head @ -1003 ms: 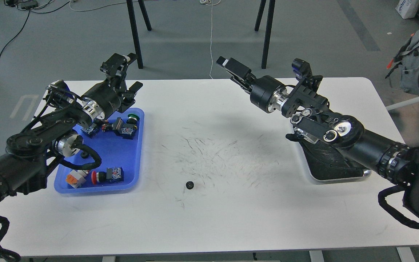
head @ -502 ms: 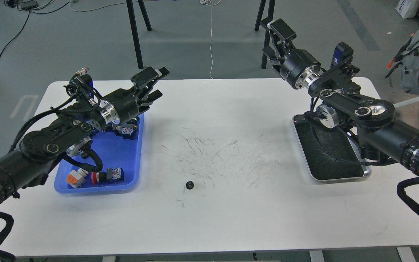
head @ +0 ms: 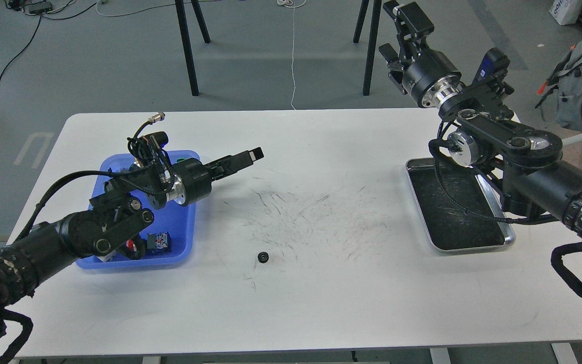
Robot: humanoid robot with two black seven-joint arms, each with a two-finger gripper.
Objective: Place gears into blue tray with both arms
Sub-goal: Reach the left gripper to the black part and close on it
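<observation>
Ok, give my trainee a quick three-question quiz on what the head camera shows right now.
1. True or false: the gear lies inside the blue tray.
2. Which gripper is nearer the gear: A) left gripper B) right gripper?
3. Fill in: the silver tray sits under the ___ arm.

Key:
1. False; it lies on the bare white table, right of the blue tray.
2. A; the right gripper is raised beyond the table's far edge.
3. Right.
</observation>
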